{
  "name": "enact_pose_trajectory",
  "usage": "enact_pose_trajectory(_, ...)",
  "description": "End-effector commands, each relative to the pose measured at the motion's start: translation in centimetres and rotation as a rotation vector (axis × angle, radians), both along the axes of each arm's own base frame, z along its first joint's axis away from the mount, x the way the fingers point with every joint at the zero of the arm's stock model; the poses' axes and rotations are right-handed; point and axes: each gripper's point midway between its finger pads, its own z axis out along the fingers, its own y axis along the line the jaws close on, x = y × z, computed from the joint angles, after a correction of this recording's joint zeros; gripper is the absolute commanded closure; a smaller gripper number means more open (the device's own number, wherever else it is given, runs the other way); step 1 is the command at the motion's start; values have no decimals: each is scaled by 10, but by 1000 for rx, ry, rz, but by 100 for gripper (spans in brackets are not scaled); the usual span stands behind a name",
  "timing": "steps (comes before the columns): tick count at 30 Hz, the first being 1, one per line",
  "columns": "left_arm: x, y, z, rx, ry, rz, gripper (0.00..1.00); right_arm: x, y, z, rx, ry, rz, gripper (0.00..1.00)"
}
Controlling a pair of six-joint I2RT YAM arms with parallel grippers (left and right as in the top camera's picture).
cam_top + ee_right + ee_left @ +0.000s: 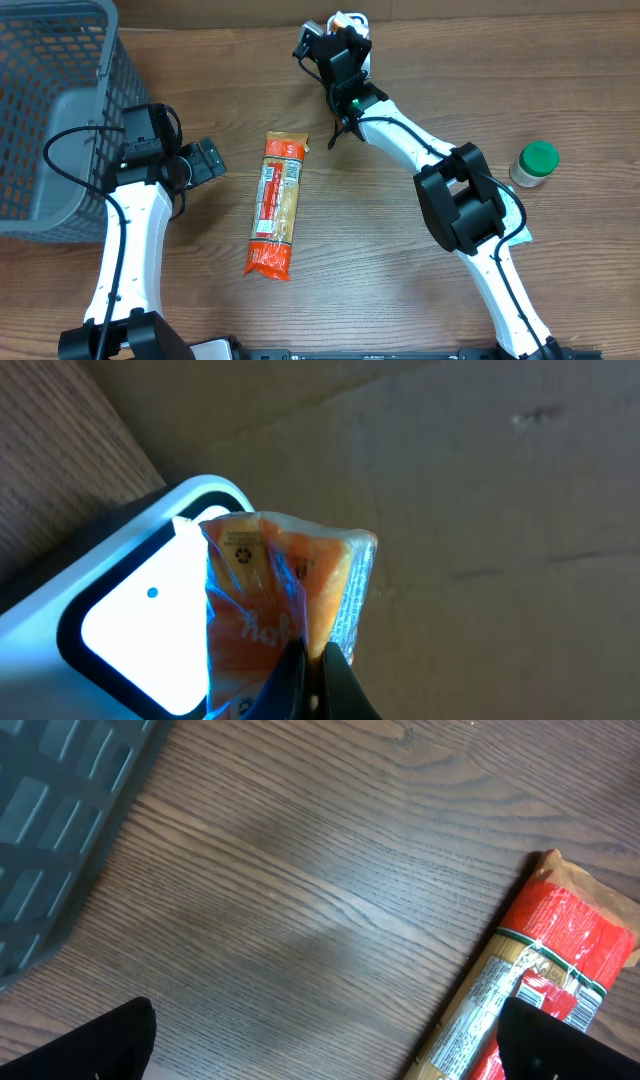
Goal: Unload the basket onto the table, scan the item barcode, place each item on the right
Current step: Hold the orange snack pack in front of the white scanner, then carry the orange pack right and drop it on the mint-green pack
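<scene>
Right wrist view: my right gripper [312, 660] is clamped on the orange packet [275, 595], held at the lit scanner [130, 630] by the far edge of the table [400, 300]. Scanning is in hand. Next I probably must carry the packet away from the scanner. My left gripper [207, 160] stands apart, idle.

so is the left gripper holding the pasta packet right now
No, the left gripper is open and empty, and the pasta packet lies flat off to its side, untouched.
</scene>
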Motion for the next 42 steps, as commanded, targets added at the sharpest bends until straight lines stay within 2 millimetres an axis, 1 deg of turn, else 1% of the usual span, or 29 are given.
enact_pose_trajectory(1,1,1,8,19,-19,-12,0,-8,2,32,75,-70,-75,97)
enact_pose_trajectory(2,1,1,8,19,-19,-12,0,-11,1,42,101,-91,-98,96)
enact_pose_trajectory(4,1,1,8,19,-19,-12,0,-18,-3,72,173,-144,-144,96)
enact_pose_trajectory(7,1,1,8,19,-19,-12,0,-29,-18,123,314,-237,-223,97)
enact_pose_trajectory(10,1,1,8,19,-19,-12,0,-48,-37,170,434,-283,-292,97)
enact_pose_trajectory(12,1,1,8,19,-19,-12,0,-63,-47,192,507,-265,-311,97)
enact_pose_trajectory(14,1,1,8,19,-19,-12,0,-81,-58,209,578,-220,-317,97)
enact_pose_trajectory(16,1,1,8,19,-19,-12,0,-102,-72,221,656,-139,-316,97)
enact_pose_trajectory(17,1,1,8,19,-19,-12,0,-112,-80,225,693,-92,-316,97)
enact_pose_trajectory(19,1,1,8,19,-19,-12,0,-134,-98,226,763,10,-337,97)
enact_pose_trajectory(21,1,1,8,19,-19,-12,0,-157,-122,221,823,108,-393,96)
enact_pose_trajectory(24,1,1,8,19,-19,-12,0,-194,-163,204,875,277,-511,96)
enact_pose_trajectory(25,1,1,8,19,-19,-12,0,-208,-177,194,885,348,-563,96)
enact_pose_trajectory(28,1,1,8,19,-19,-12,0,-246,-207,160,878,567,-705,96)
enact_pose_trajectory(29,1,1,8,19,-19,-12,0,-265,-219,142,862,682,-782,96)
enact_pose_trajectory(31,1,1,8,19,-19,-12,0,-285,-233,120,845,796,-872,96)
enact_pose_trajectory(34,1,1,8,19,-19,-12,0,-299,-252,89,809,872,-976,96)
enact_pose_trajectory(38,1,1,8,19,-19,-12,0,-312,-270,47,750,930,-1075,96)
enact_pose_trajectory(40,1,1,8,19,-19,-12,0,-314,-278,25,715,928,-1105,96)
enact_pose_trajectory(42,1,1,8,19,-19,-12,0,-309,-281,5,698,912,-1091,96)
